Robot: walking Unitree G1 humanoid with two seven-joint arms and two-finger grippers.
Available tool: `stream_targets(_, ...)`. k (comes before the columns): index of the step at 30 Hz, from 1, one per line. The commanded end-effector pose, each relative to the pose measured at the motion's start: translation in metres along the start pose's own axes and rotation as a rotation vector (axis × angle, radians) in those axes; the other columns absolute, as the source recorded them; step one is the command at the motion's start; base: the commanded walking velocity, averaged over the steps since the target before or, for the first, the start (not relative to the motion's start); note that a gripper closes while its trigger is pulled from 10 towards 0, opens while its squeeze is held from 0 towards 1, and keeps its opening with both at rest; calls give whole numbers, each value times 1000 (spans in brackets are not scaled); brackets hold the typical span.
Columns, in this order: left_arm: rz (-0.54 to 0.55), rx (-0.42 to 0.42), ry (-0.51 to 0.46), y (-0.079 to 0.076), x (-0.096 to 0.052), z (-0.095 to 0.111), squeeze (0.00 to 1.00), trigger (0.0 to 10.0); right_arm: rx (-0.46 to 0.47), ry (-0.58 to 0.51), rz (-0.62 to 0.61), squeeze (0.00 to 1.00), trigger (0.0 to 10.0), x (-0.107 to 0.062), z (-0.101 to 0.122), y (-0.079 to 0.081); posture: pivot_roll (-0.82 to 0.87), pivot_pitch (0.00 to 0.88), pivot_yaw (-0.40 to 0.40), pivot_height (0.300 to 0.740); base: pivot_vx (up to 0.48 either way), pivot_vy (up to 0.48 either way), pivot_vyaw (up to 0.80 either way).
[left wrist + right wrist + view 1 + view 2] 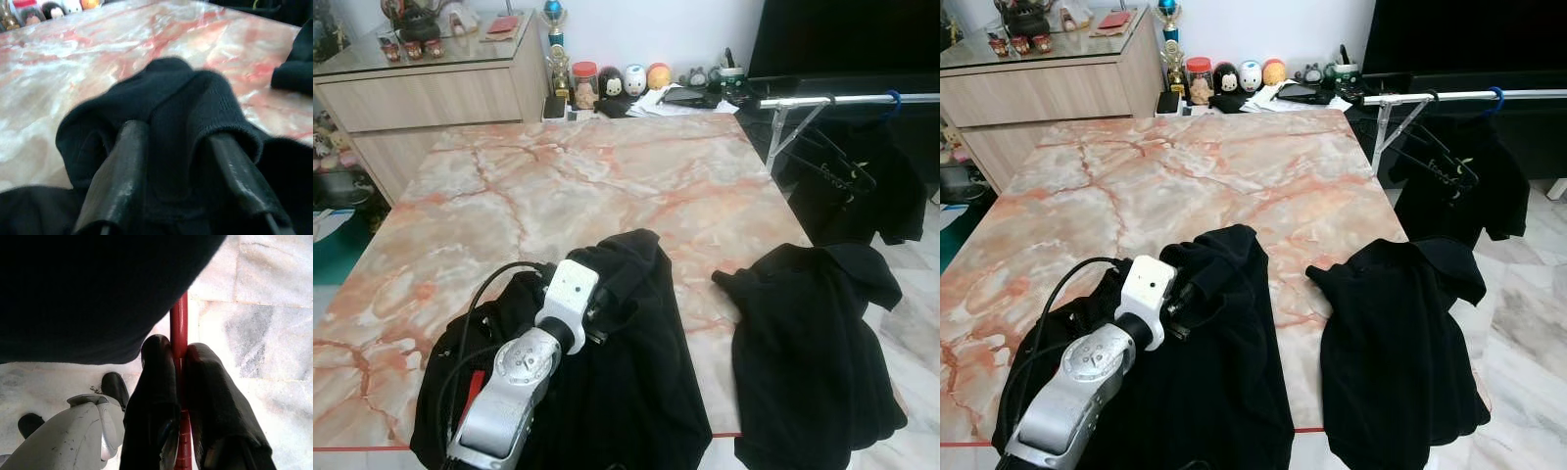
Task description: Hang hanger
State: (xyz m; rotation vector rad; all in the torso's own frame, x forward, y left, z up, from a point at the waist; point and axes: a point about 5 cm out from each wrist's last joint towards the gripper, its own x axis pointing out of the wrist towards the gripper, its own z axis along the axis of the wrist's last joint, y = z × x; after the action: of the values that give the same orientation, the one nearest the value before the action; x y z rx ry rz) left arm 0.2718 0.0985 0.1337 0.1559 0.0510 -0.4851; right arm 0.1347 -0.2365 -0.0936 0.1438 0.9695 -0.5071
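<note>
A black garment [626, 343] lies bunched at the near edge of the marble table [578, 186]. My left arm [566, 294] reaches into it. In the left wrist view, the left gripper [173, 132] stands open with a fold of the garment's collar [195, 93] lying between and over its fingers. Below the table edge, my right gripper [178, 345] is shut on a thin red hanger [179, 318], with black cloth [88, 289] hanging over it. A silver clothes rail [847, 99] stands to the table's right, carrying black hangers [832, 157] and a black top [886, 196].
A second black garment [813, 343] drapes over the table's right edge. Jars and toy figures [607, 83] line the far edge beside a wooden cabinet [431, 93]. Pale tiled floor [915, 323] lies to the right; my foot [115, 387] is below.
</note>
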Motion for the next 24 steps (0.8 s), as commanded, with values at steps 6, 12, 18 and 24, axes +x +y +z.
stream_targets(6, -90, 59, -21, -2, -14, 5, 1000, 10000, -6, -4, -1, 0, 10000, 1, 2, -1, -19, 0, 5, 740, 0, 0, 0)
stream_targets(12, -61, 44, -33, 12, -31, 1, 1000, 10000, -7, -3, 0, 0, 10000, 1, 2, -1, -14, 0, 3, 740, 0, 0, 0)
stream_targets(18, 198, 46, -121, 45, -35, 9, 420, 10000, -13, -4, 2, 0, 10000, 1, 3, -2, -8, 0, -3, 740, 0, 0, 0)
stream_targets(24, 383, -89, -160, 53, -32, 7, 0, 10000, -13, -6, 1, 0, 10000, 1, 3, -2, -18, 0, -2, 740, 0, 0, 0)
